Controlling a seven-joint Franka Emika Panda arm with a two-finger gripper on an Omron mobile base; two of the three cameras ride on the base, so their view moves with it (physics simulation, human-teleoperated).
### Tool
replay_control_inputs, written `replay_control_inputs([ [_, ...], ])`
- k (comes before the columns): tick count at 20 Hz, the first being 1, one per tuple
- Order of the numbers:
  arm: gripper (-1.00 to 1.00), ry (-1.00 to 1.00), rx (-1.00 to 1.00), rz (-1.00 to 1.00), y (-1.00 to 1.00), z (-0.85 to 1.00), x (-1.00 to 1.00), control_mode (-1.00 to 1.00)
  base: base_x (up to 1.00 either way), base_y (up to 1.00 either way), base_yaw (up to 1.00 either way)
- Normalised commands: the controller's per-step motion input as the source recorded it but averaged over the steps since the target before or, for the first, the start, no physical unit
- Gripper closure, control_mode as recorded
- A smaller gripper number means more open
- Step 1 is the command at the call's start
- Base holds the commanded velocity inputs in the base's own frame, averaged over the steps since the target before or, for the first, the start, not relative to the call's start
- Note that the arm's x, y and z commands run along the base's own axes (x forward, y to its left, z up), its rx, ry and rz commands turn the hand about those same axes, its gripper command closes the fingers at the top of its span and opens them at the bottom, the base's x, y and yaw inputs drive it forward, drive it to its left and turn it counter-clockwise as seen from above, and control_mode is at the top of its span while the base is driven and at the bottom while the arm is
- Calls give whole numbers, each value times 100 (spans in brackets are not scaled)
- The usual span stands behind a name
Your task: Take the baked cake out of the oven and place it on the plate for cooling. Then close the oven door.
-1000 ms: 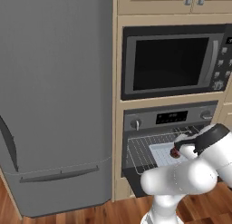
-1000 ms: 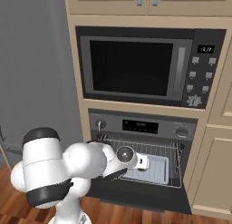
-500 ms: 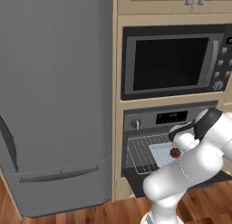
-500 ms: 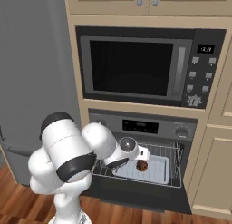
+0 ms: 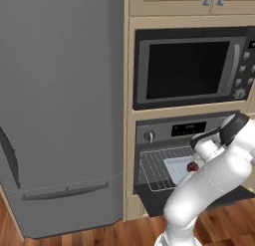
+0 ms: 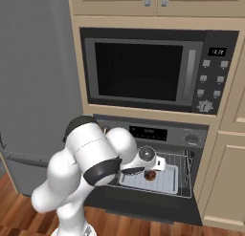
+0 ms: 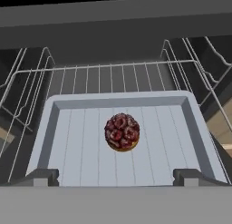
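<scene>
Cake (image 7: 121, 132) sits untouched on the grey tray (image 7: 63, 128), jaws spread wide, holding nothing.

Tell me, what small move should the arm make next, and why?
Probably ease the tool straight forward and down to the baked cake. Its fingers stand wide open, short of the cake, which sits centred between them on the pale tray on the oven rack.

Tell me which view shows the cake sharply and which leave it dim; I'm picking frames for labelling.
Hand view: the cake is evenly lit and crisp on the pale tray, between the open hand's fingertips. Left base view: cake a small dark blob in the shaded oven. Right base view: cake dim, partly behind the arm.
</scene>
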Motion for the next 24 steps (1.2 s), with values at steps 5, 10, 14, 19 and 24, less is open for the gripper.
replay_control_inputs([
  [5, -100, 0, -2, -1, 6, -32, 0, -100, 0, 0, 0],
  [10, -100, 0, -6, -2, 19, -13, 6, -100, 0, 0, 0],
  [14, -100, -2, -7, -1, 8, -3, 11, -100, 0, 0, 0],
  [19, -100, 0, -1, 0, 0, -6, 27, -100, 0, 0, 0],
  [24, -100, 0, 0, 0, 0, -16, 31, -100, 0, 0, 0],
])
